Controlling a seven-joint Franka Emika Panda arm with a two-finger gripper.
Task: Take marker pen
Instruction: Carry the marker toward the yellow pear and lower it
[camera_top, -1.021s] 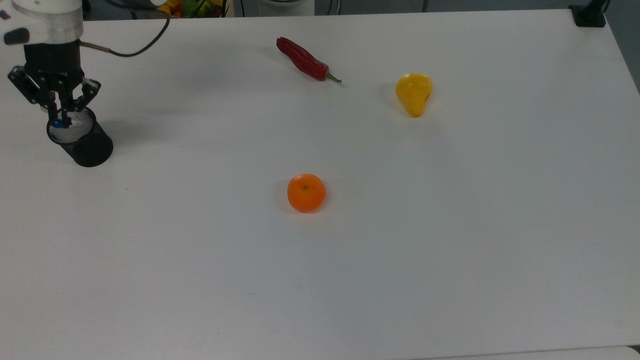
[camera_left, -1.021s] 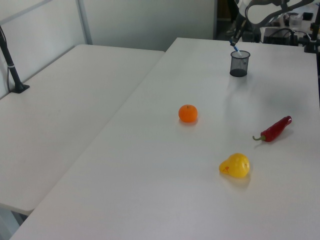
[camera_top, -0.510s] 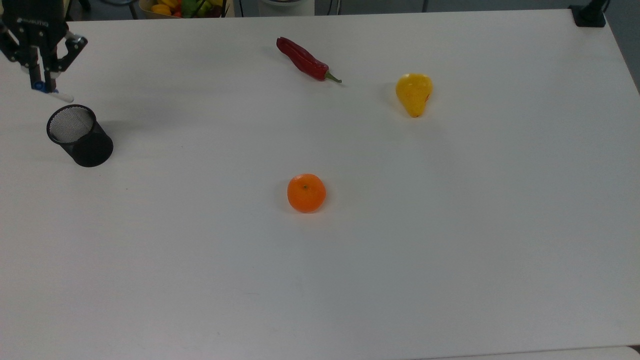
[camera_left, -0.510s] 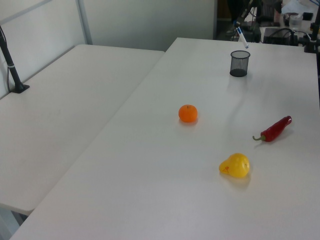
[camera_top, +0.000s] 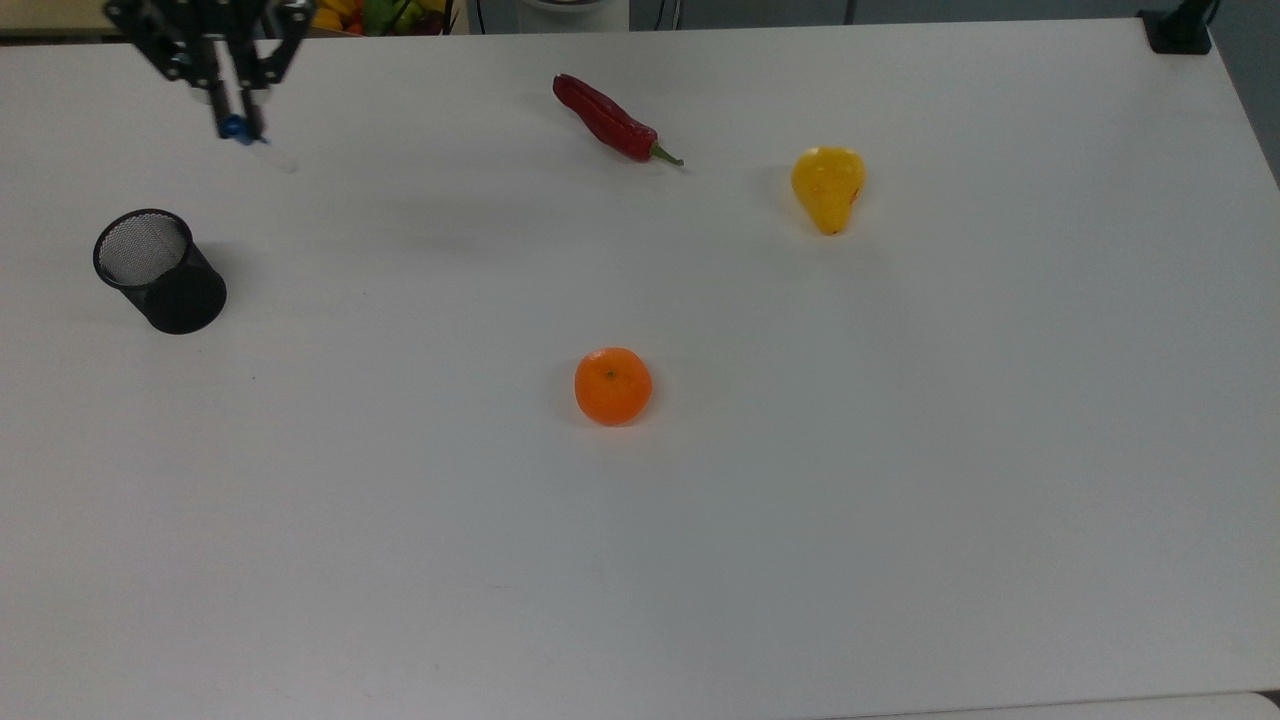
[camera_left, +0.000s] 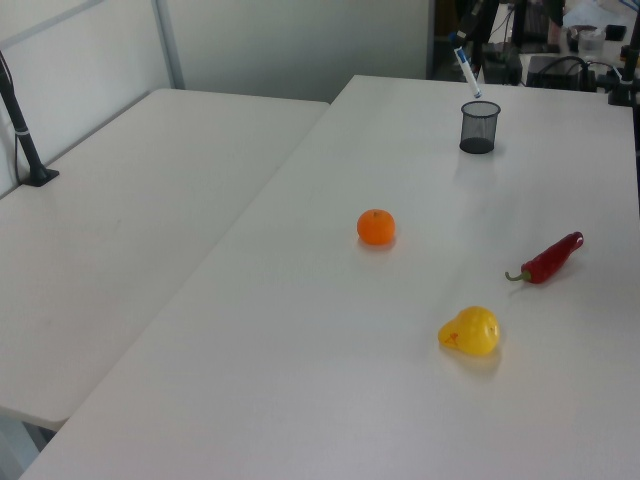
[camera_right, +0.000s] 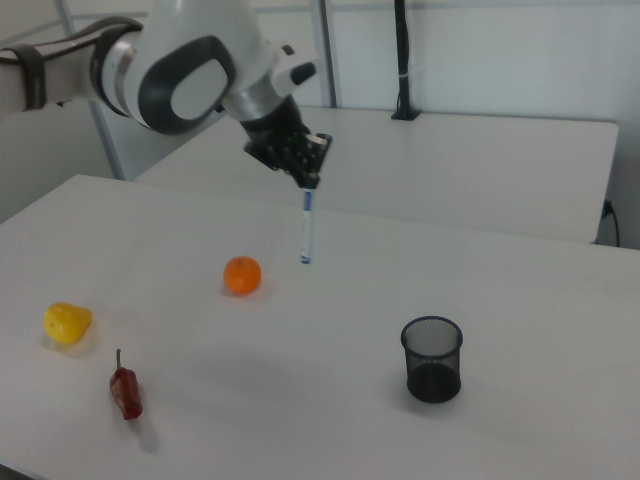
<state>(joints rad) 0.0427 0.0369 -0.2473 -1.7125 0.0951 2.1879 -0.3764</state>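
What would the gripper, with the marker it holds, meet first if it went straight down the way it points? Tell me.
Probably bare table. The gripper points down, shut on the marker pen, which hangs clear of the mesh cup and orange. The pen's tip would touch first; depth is uncertain.

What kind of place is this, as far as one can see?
Probably a robotics lab: a robot arm's gripper holds a marker pen over plain white tables, with a camera pole clamped behind.
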